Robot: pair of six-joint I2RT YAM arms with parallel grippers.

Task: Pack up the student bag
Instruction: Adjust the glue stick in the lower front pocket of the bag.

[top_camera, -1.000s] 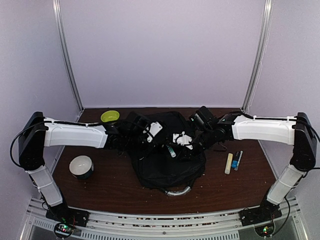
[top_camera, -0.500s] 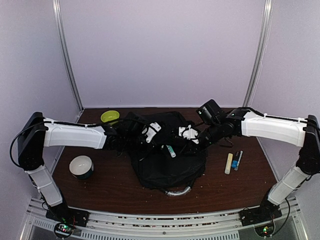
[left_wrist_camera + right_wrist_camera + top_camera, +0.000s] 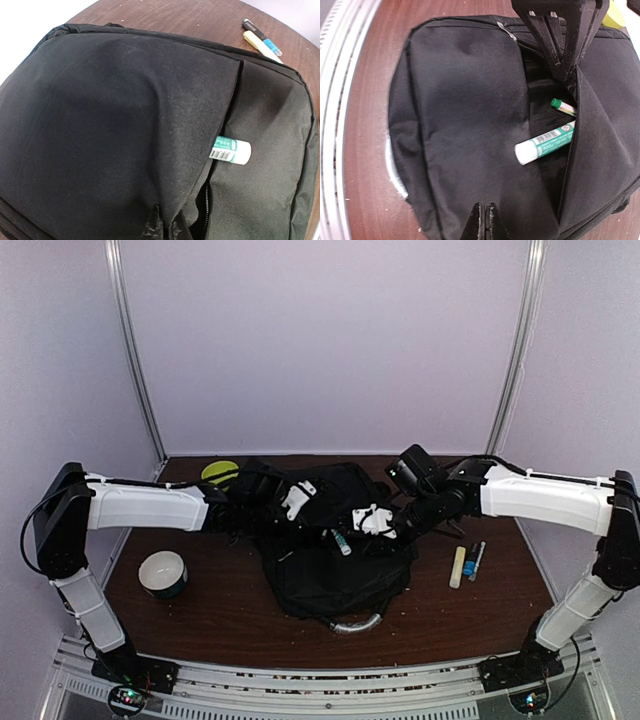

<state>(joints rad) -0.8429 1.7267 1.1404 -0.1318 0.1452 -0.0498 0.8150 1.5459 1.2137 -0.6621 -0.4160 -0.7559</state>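
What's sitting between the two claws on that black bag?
A white-and-green glue stick and a green-capped pen, lying in the student bag's open pocket; the right wrist view shows them best.

Black student bag (image 3: pixel 335 565) mid-table, left tool (image 3: pixel 298 499) and right tool (image 3: pixel 372 521) over it, white bowl (image 3: pixel 163 573) left

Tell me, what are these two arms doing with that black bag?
Two robot arms are packing the student bag. The left gripper is shut on its fabric, holding the front pocket open; the right gripper is shut on nothing, above the bag. A green-and-white tube pokes out of that pocket. Two pens lie on the table beside the bag.
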